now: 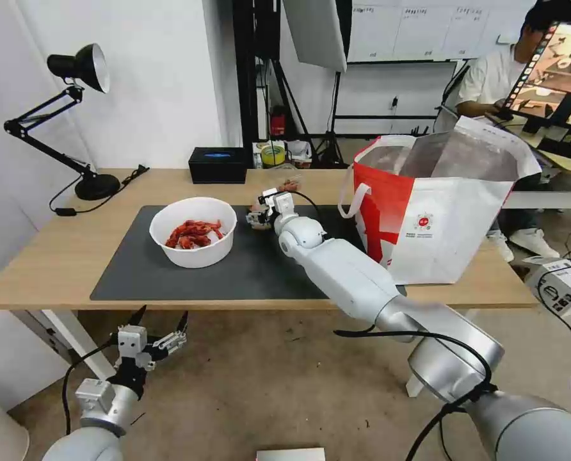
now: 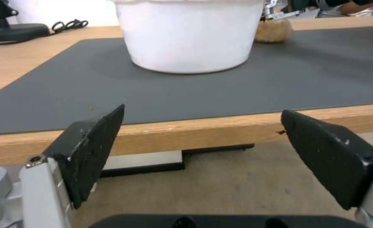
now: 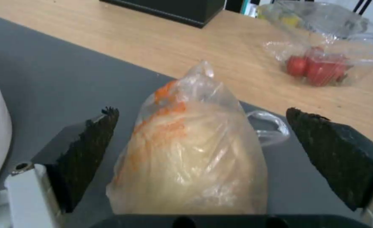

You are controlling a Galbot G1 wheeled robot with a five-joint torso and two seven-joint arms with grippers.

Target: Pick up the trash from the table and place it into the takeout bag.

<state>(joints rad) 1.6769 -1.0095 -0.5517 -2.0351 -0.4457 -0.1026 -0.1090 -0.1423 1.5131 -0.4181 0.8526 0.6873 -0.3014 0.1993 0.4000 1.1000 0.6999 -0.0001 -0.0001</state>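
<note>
A beige lump of trash wrapped in clear plastic (image 3: 190,158) lies on the dark grey mat (image 1: 260,272), between the spread fingers of my right gripper (image 3: 201,112), which is open around it and not closed on it. In the head view the right gripper (image 1: 260,216) reaches over the mat's far middle. To its left on the mat stands the white bowl of red crayfish shells (image 1: 193,232), also trash. The white and red takeout bag (image 1: 433,211) stands open at the table's right end. My left gripper (image 1: 161,314) is open just in front of the table's front edge, facing the bowl (image 2: 190,34).
A black box (image 1: 218,164) and a small clear container with red bits (image 3: 321,65) sit at the back of the light-wood table (image 1: 55,256). A black desk lamp (image 1: 80,70) stands at the far left corner. The table's front edge (image 2: 195,128) is just ahead of the left gripper.
</note>
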